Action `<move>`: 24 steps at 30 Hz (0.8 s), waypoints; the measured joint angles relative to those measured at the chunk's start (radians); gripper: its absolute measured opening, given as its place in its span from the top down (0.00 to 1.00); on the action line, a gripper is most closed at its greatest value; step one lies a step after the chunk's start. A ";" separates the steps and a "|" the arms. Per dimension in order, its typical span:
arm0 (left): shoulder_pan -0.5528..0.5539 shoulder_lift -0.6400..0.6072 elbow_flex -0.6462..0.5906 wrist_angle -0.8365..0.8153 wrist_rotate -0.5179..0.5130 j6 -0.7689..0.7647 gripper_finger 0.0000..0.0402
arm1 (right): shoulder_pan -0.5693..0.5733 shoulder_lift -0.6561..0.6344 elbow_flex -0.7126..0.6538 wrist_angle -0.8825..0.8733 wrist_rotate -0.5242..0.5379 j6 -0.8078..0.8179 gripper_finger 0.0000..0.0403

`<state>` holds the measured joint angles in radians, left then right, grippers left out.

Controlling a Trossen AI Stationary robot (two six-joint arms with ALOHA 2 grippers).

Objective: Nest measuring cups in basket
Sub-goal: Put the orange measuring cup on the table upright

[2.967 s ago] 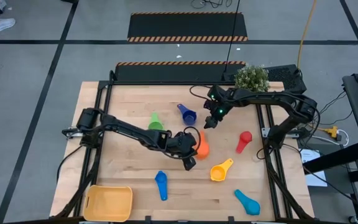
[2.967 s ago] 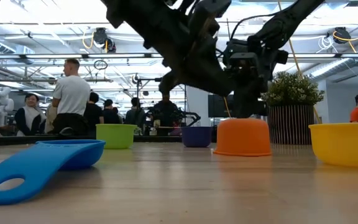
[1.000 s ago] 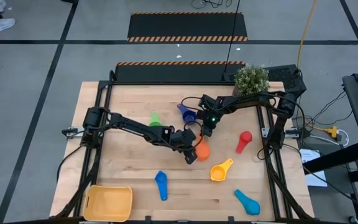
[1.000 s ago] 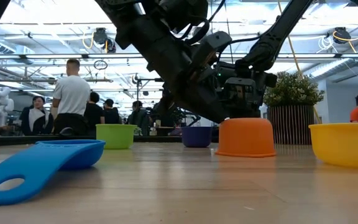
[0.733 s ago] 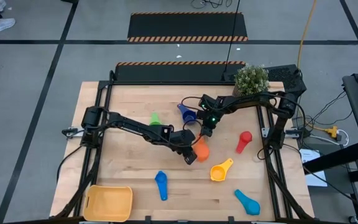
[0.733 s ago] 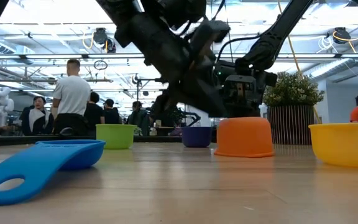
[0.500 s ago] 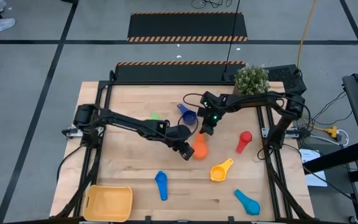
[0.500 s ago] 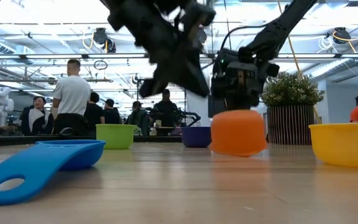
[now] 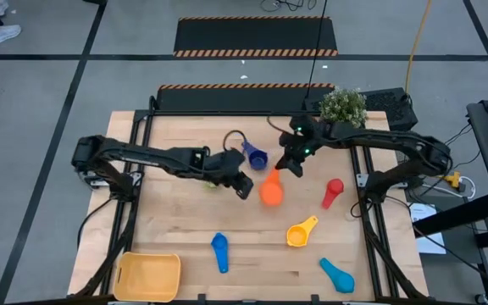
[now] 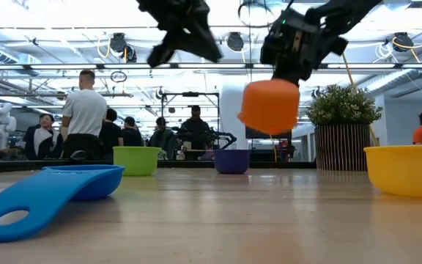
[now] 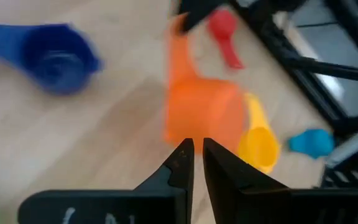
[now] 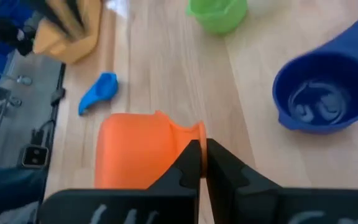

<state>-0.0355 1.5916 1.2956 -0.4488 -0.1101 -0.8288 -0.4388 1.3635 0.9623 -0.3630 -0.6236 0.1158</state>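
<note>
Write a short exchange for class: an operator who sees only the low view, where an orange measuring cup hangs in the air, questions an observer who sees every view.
Operator: Which arm has the orange cup, and how is it gripped?
Observer: The right gripper is shut on the handle of the orange measuring cup, as the right wrist view shows.
Operator: I can't find the basket. Where is it?
Observer: In the high view the yellow-orange basket sits at the table corner on the left arm's side, with no cup in it. It lies beyond the left gripper, which hovers empty beside the cup.
</note>
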 joint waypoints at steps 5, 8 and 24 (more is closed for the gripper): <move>0.021 -0.062 0.000 -0.006 -0.031 0.012 0.91 | -0.007 -0.088 0.001 -0.008 0.000 0.002 1.00; 0.034 -0.098 0.001 -0.001 -0.044 0.007 0.91 | -0.008 -0.136 0.001 -0.005 0.000 0.000 1.00; 0.049 -0.227 0.001 0.114 -0.056 -0.221 0.91 | -0.006 -0.345 0.001 0.064 0.001 -0.158 1.00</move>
<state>0.0139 1.3644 1.2965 -0.3345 -0.1661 -1.0496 -0.4444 1.0184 0.9630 -0.2995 -0.6227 -0.0425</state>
